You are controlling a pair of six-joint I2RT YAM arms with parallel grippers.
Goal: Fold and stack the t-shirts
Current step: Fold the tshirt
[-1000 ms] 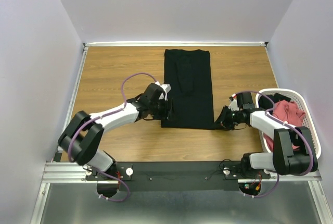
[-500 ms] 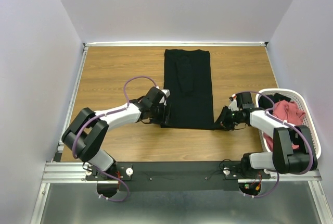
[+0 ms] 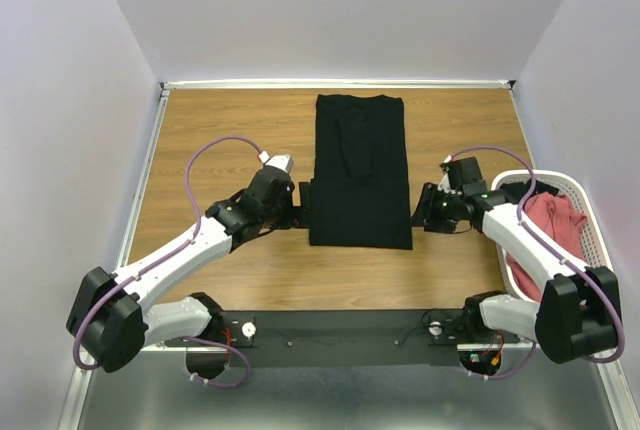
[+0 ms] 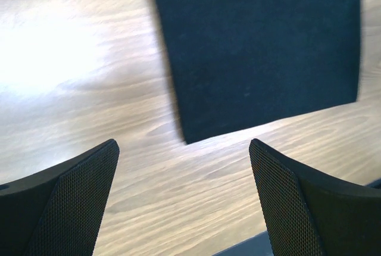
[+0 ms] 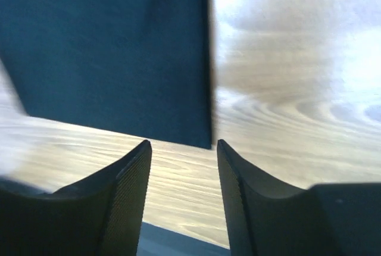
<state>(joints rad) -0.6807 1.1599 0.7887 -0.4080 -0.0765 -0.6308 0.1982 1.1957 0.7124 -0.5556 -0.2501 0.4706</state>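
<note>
Bench [image 3: 220, 130]: wood-grain top with a pale rail along the far and left edges. 1 black t-shirt [image 3: 362, 170] lies flat at centre, folded into a long, narrow rectangle running from near the far edge toward the near side. 1 white mesh basket [image 3: 545, 175] sits at the right side, apart from the shirt.

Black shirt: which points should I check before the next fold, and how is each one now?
1. Black shirt lies flat as a long strip: ok.
2. Left claw open and empty: ok.
3. Right claw open and empty: ok.
4. Each claw near a front corner of the shirt: ok.
5. Red shirt inside the basket: ok.
6. Hidden layers even: cannot tell.
</note>
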